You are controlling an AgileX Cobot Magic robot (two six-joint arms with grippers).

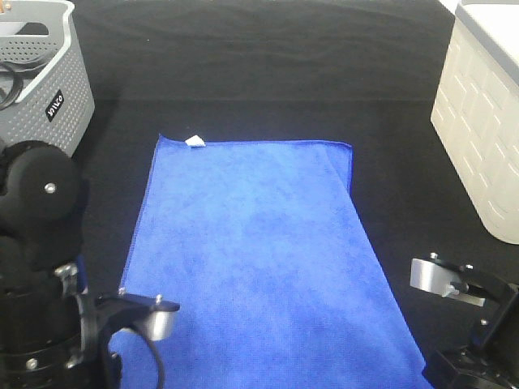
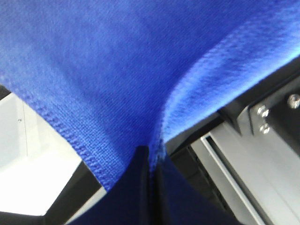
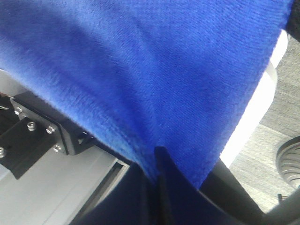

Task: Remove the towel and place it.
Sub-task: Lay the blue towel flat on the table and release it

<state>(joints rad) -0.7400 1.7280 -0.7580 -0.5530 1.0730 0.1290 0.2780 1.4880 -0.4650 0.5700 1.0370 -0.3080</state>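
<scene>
My left gripper (image 2: 151, 152) and right gripper (image 3: 157, 152) each pinch the near edge of the towel (image 1: 259, 259), I think to pull it flat. It lies spread on the black table (image 1: 243, 65). Its white tag (image 1: 195, 141) sits at eleven o'clock. The grey basket (image 1: 57, 73) at ten o'clock has a label (image 1: 55, 108) I can't read.

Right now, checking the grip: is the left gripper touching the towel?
Touching. The left wrist view shows the towel pinched at its stitched edge in the shut left gripper.
</scene>
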